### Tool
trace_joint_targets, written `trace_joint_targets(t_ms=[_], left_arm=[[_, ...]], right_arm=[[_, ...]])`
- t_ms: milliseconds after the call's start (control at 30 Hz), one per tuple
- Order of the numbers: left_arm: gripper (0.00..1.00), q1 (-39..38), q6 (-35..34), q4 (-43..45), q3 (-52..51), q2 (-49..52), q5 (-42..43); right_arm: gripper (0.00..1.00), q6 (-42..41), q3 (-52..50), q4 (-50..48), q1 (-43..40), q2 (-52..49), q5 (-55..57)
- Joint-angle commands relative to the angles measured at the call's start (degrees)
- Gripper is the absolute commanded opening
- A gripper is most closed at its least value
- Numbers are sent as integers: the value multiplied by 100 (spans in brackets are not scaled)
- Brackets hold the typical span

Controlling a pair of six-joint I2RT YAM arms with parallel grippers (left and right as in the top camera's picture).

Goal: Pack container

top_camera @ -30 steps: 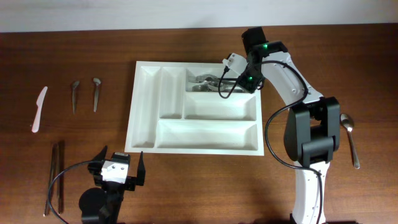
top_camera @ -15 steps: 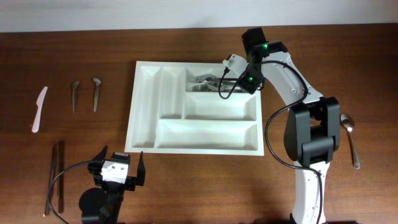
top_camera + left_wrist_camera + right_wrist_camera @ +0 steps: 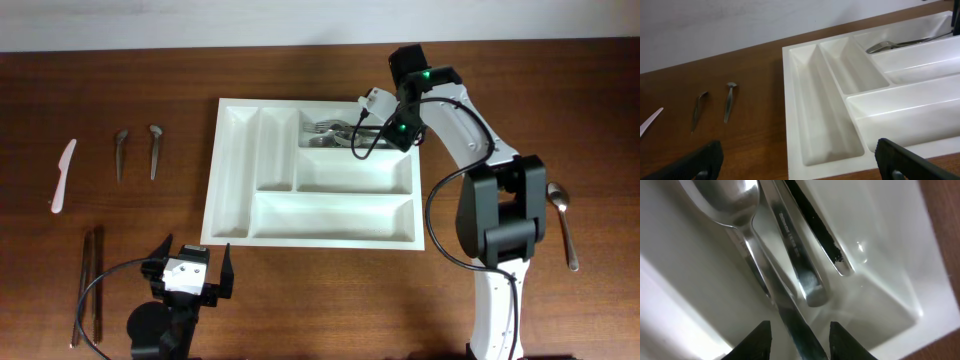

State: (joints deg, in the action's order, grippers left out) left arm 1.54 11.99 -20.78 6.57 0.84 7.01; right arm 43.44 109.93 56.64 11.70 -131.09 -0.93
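Overhead: the container [image 3: 232, 200] is lying mid-table, the right gripper [image 3: 372, 132] hanging over its top right compartment, where cutlery [image 3: 325, 129] is resting. The left gripper [image 3: 193, 252] is idling below the tray

Left wrist: its jaws are gaping wide, empty, facing the container's near corner

Right wrist: the fingertips [image 3: 762, 340] are standing apart around a handle [image 3: 795, 330], apparently not pinching it. Rising straight up should avoid dragging it
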Motion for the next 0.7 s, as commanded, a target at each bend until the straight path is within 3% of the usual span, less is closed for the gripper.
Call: trace_joint_targets(t_ms=[0,400,667], left_arm=[[99,28,72,-7,-22,-44,-44],[99,28,72,-7,-22,-44,-44],[99,28,72,-7,-22,-44,-44]], right_arm=[[34,-37,55,11,-20,-168,2],[19,-39,57,-31,-22,-168,7],[15,-42,79,-83,-22,-166,11]])
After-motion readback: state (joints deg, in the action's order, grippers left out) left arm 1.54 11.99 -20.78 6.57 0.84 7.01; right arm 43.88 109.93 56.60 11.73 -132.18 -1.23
